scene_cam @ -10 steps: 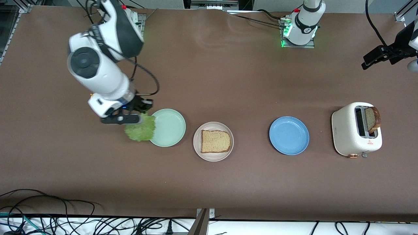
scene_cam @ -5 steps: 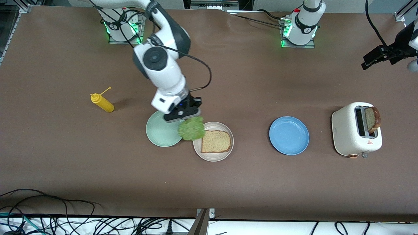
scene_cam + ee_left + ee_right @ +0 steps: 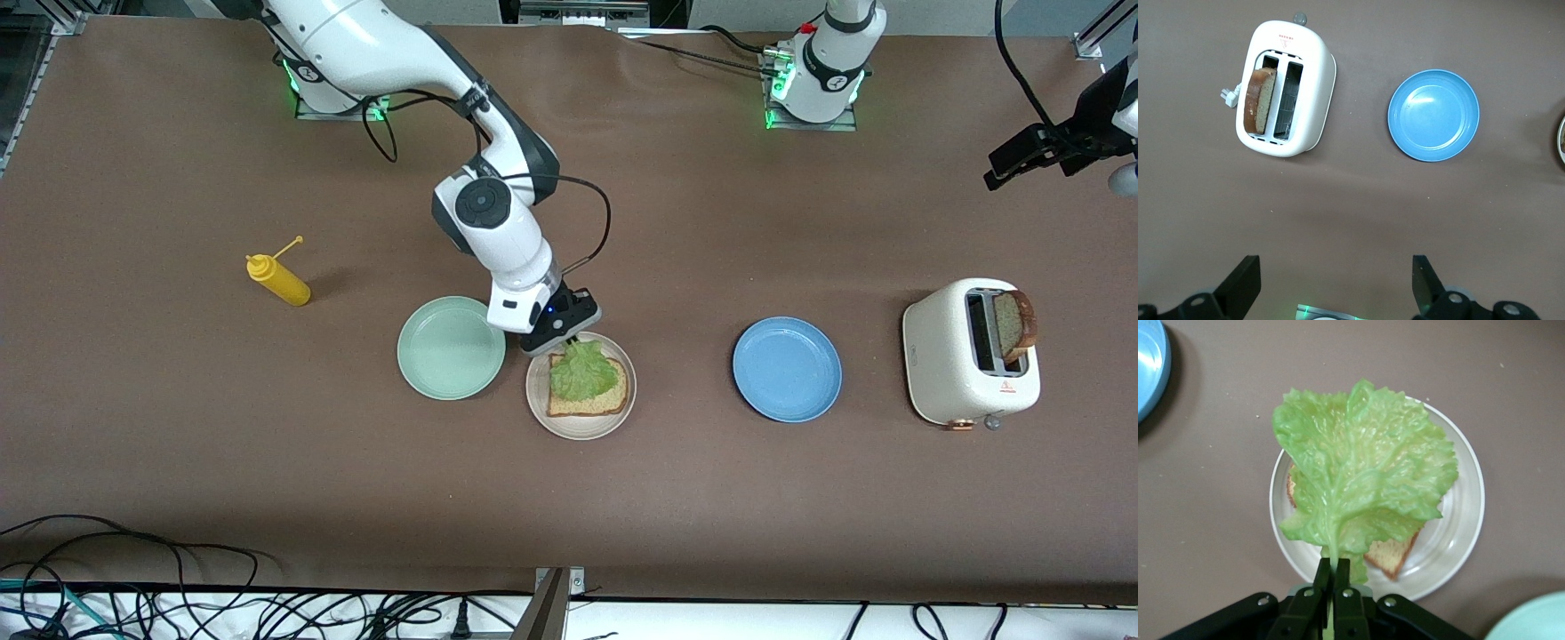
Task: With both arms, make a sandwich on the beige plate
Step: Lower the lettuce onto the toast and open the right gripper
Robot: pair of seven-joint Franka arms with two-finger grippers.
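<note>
1. Since a second ago the right arm is swinging from beside the mint-green plate (image 3: 451,348) across to the beige plate (image 3: 581,425), carrying the lettuce leaf (image 3: 583,372) with it; the yellow squeeze bottle (image 3: 278,278), covered by the arm before, is now showing.
2. Right gripper (image 3: 563,342) is hanging over the beige plate's rim, its fingers (image 3: 1333,599) pinched fully together on the leaf's stem, the leaf draping over the bread slice (image 3: 588,401) that is lying on the plate.
3. Doing this step well, by my judgement, is meaning lowering until the leaf is lying flat on the bread, centring it so no frill is overhanging the rim, then letting go and lifting straight up so the stem is not dragging the leaf off.
4. Left gripper (image 3: 1335,283) is waiting high over the left arm's end of the table, jaws spread wide and holding nothing; the second bread slice (image 3: 1014,324) is standing in the toaster (image 3: 969,351), beside the blue plate (image 3: 787,369).
5. Whether the leaf is already touching the bread is hard to tell; most of the slice is hidden beneath it in the right wrist view.
</note>
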